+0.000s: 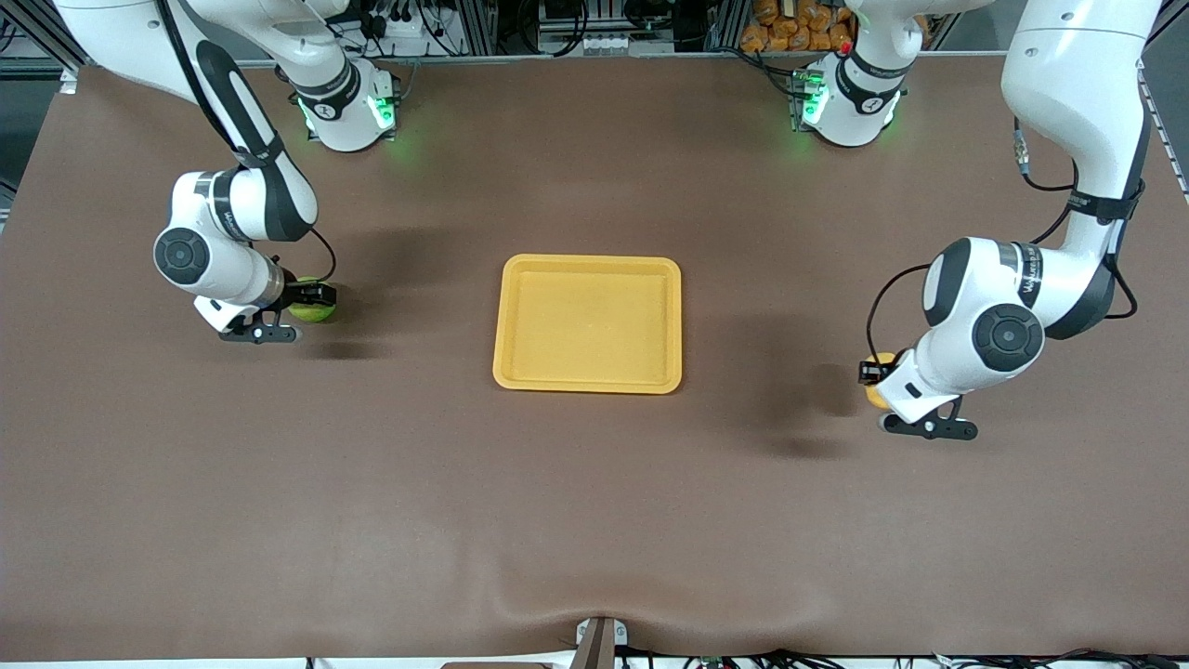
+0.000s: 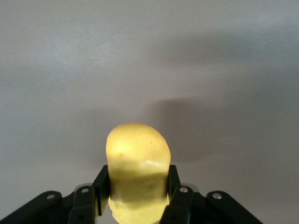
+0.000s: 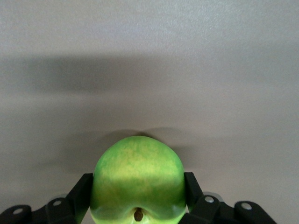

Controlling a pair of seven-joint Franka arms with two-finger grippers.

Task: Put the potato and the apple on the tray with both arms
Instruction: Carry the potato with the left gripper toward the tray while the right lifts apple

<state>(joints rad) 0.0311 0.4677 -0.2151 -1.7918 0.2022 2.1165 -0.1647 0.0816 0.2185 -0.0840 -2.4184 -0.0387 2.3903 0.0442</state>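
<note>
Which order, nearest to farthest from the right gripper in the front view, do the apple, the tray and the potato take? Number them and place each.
1. The apple: between the right gripper's shut fingers, toward the right arm's end of the table.
2. The tray: mid-table, holding nothing.
3. The potato: in the left gripper, toward the left arm's end.

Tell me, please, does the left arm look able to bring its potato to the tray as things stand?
Probably yes. The left pincer is shut on the potato, and only bare table lies between it and the tray; the right pincer, shut on the apple, stays toward the right arm's end.
</note>
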